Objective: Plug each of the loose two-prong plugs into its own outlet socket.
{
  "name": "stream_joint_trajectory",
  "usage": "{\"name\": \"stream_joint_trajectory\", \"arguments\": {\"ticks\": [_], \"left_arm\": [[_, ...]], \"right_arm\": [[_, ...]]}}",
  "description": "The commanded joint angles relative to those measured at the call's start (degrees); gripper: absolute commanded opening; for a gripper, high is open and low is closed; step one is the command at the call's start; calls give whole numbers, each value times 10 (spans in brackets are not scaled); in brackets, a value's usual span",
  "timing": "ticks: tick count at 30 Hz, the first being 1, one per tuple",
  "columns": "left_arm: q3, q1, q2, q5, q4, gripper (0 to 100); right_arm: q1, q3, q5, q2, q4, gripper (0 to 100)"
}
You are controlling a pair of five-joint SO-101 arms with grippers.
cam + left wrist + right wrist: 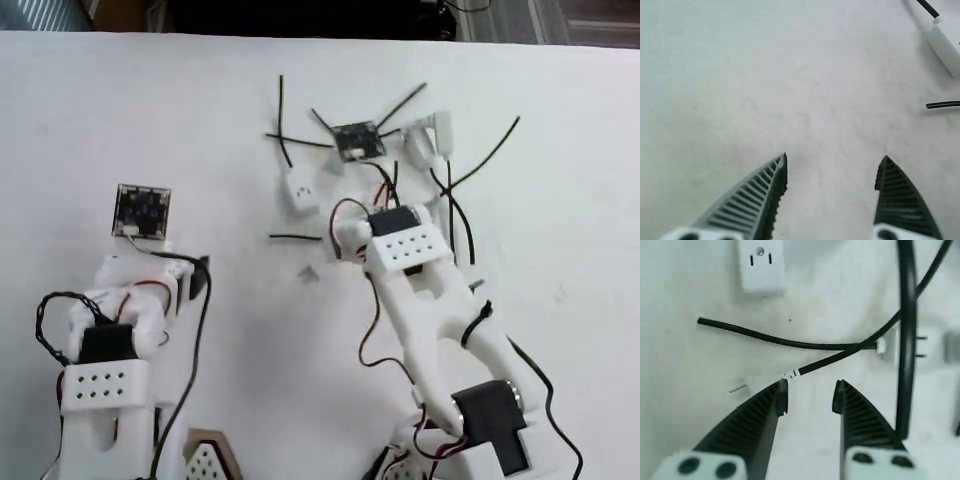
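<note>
A white outlet socket (760, 262) with two slots lies on the table beyond my right gripper (810, 389). The gripper is open with nothing between its fingers. A black wire (840, 357) with a white mark runs down to a small pale plug (747, 387) just beside one fingertip. A white plug (920, 347) with two prongs lies off to the side, behind a thick black cable (907, 340). My left gripper (835, 162) is open over bare table. In the high view a white socket block (300, 190) and another white block (430, 140) sit among black wires.
Several black wires (480, 160) spread across the table around the right arm (405, 250). A white block with a wire (946, 40) and a wire end (942, 105) lie at the edge of the left wrist view. The left arm (125, 300) stands at the near left.
</note>
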Motion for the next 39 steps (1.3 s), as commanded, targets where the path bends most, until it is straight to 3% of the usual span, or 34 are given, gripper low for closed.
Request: {"name": "stream_joint_trajectory", "arguments": {"ticks": [1,5,11,26,33,39], "left_arm": [[-11,-5,-9,2,-11,282],[-11,-5,-8,2,-11,282],[-11,-5,-8,2,-11,282],[6,-5,-10,1,-43,282],[6,-5,-10,1,-43,282],[6,-5,-10,1,-43,282]], "right_arm": [[-26,-26,-119,-14,6,187],[-58,-34,-182,49,2,275],[-73,-99,-230,157,0,233],[-96,-191,-258,300,1,217],[-86,-187,-260,290,2,29],[-62,-190,-183,278,37,18]]}}
